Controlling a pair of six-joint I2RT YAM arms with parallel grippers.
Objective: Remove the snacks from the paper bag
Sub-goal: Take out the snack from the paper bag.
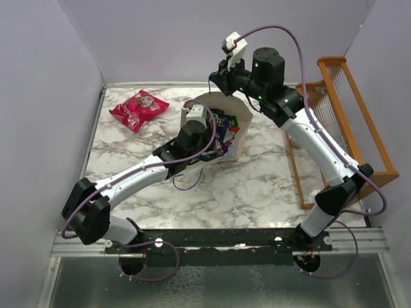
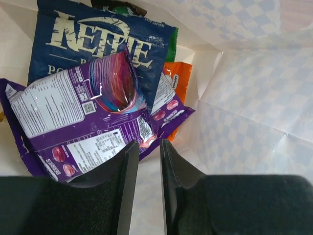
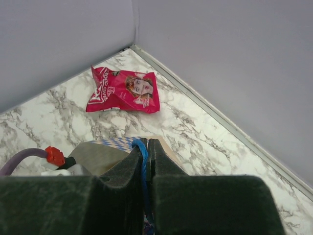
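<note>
Only the pink bag [image 1: 139, 109] is out; other packets [image 2: 73, 122] lie just before my narrowly open left claw [image 2: 146, 147] in the paper bag [image 2: 244, 98], right claw [image 3: 147, 144] pinching its handle [image 3: 143, 152].

The top view looks down from above and behind the arm bases. It takes in the whole tabletop [image 1: 257, 186], with the bag [image 1: 239, 135] mid-scene and the rack [image 1: 332, 61] at right. The left wrist view is very close, inside the bag, facing down past the left claw [image 2: 149, 144] onto the packets. The right wrist view sits just above the bag's rim, facing the far left corner past the right claw [image 3: 146, 145]. It shares the pink packet [image 3: 124, 93] and the marble around it with the top view.
</note>
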